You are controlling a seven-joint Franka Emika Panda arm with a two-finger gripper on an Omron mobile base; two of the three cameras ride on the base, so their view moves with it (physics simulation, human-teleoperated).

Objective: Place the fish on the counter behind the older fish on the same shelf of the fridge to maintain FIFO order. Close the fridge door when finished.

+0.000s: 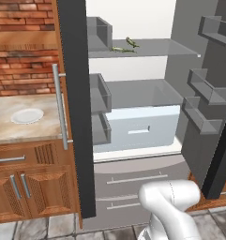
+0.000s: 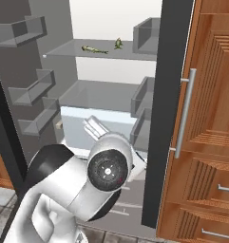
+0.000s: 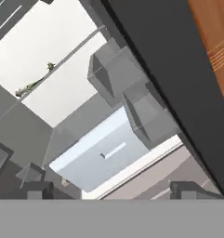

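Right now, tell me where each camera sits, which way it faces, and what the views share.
Left base view: behind the arm on its left, facing the open fridge, with the counter and a white plate alongside; the white arm shows at the lower right.
Right base view: behind on the right, facing the same fridge; the arm fills the lower left.
Hand view: rolled, looking up into the fridge; the open gripper shows at the bottom.
Shared: all three show two fish on the upper shelf.

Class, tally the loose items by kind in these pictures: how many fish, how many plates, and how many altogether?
Fish: 2, one lying flat and one further back, both on the upper fridge shelf.
White plate: 1, on the counter.
Total: 3
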